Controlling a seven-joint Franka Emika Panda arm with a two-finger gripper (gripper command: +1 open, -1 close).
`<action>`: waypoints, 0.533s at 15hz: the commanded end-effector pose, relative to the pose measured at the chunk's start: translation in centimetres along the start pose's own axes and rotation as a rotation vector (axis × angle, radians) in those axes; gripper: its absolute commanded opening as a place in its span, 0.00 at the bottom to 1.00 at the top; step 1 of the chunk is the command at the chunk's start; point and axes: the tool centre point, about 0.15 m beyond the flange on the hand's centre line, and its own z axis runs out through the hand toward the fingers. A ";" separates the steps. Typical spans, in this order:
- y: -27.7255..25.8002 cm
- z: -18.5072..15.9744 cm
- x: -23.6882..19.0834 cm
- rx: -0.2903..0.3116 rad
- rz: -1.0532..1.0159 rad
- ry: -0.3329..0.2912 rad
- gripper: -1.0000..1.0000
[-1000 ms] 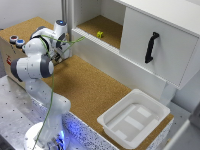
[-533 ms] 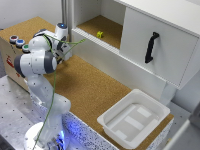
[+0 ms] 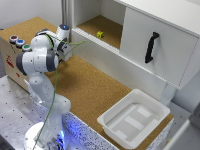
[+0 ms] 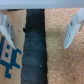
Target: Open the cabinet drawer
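in the exterior view the cabinet (image 3: 150, 35) stands along the far side of the cork table (image 3: 90, 90), at about 1 o'clock from the robot base. its big white door (image 3: 157, 45) carries a black vertical handle (image 3: 151, 47), and beside the door, toward the exterior view's left, an open compartment shows a cork floor with a small yellow-green object (image 3: 100, 34) lying on it. the drawer (image 3: 117, 62) is the long low white panel under the compartment and the door; it sits flush with the cabinet front, so it looks closed. the arm bends over the table, and its gripper (image 3: 66, 47) hovers near the end of the drawer on the exterior view's left, at about 10 o'clock from the panel's middle, apart from it. in the wrist view the gripper (image 4: 40, 30) has its two white fingers (image 4: 73, 30) spread wide with nothing between them, above cork and a dark strip (image 4: 34, 50). a white plastic tub (image 3: 132, 117) rests on the table at about 5 o'clock from the drawer.
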 end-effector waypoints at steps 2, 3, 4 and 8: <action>-0.5 2.1 1.1 0.099 -0.041 -0.076 0.00; -0.5 2.3 1.0 0.101 -0.041 -0.076 0.00; -0.7 2.3 0.9 0.094 -0.048 -0.070 0.00; -0.9 2.4 0.8 0.088 -0.060 -0.070 0.00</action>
